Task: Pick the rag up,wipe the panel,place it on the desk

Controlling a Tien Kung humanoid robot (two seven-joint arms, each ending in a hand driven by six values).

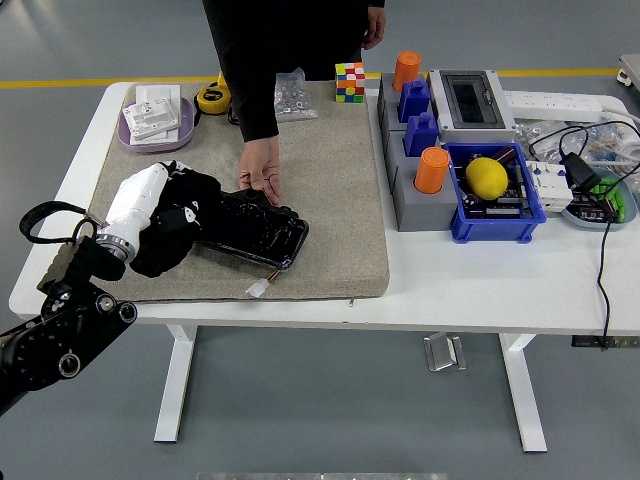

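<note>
The robot's left hand [170,215], on a white forearm reaching in from the lower left, is wrapped in a crumpled black rag [178,232] with its fingers closed into the cloth, and the rag presses on the left end of the glossy black rectangular panel [255,232]. The panel lies tilted on a beige felt mat [330,190] on the white desk [470,290]. At the panel's far edge, a person's hand [262,172] in a black sleeve rests its fingertips on it.
</note>
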